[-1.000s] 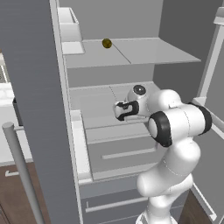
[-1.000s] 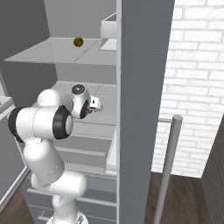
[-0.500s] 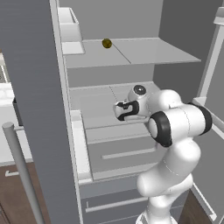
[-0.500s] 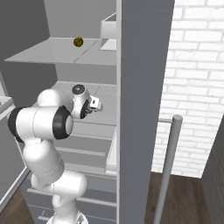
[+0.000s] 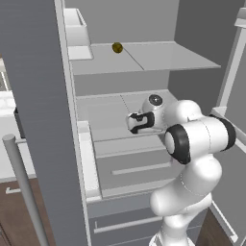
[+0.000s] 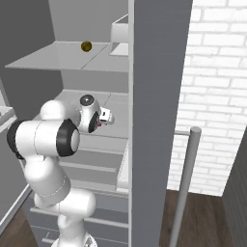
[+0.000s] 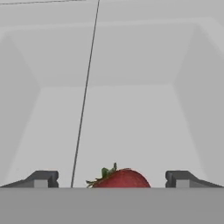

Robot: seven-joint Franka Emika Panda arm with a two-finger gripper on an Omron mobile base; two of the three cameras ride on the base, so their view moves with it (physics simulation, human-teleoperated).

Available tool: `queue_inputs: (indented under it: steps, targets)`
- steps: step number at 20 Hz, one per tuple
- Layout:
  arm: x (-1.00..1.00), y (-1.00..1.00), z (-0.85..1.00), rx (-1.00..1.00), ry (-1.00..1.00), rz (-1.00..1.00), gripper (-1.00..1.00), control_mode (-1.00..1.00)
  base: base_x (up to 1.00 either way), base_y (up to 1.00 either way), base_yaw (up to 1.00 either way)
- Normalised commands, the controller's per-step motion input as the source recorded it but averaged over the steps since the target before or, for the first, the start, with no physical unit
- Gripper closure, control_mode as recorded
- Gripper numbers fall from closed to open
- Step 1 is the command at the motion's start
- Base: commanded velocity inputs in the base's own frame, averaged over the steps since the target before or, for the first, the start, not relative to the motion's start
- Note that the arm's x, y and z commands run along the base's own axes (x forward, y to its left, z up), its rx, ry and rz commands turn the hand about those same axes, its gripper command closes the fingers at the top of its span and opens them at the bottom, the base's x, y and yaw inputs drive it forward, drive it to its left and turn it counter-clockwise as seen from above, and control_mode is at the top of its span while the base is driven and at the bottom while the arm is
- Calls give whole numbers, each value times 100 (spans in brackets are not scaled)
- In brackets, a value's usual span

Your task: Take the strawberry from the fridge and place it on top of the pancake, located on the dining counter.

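The fridge [image 5: 38, 96] stands open and my arm reaches onto its middle pale grey shelf [image 5: 103, 113]. My gripper [image 5: 133, 122] hovers low over that shelf, also seen from the other side as the gripper [image 6: 107, 117]. In the hand view the red strawberry [image 7: 119, 179] with green leaves lies on the shelf floor between my two dark fingertips [image 7: 41, 178]. The gripper [image 7: 111, 179] is open, with a gap on each side of the fruit. The pancake and the dining counter are out of view.
A small olive-yellow round fruit [image 5: 117, 47] sits on the upper shelf. A white door bin [image 5: 77, 29] hangs at the upper left. Lower drawers [image 5: 129, 168] lie under my arm. The door's bar handle [image 6: 185, 183] and a white brick wall [image 6: 217, 96] are on the right.
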Motion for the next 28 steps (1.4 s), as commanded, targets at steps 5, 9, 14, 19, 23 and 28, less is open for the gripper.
queue_inputs:
  steps: [5,9,14,19,23,28]
  targets:
    - [-22,-1,-14,-1,-3,0,100,-100,0,0,0]
    - [-66,0,5,0,-16,0,100,-100,0,0,0]
    - [-55,0,74,0,-20,-2,100,-100,0,0,0]
    - [-58,0,100,0,-2,-4,100,-100,0,0,0]
    - [-64,-4,92,0,0,-3,100,-100,0,0,0]
    - [-75,-6,79,0,2,0,100,-100,0,0,0]
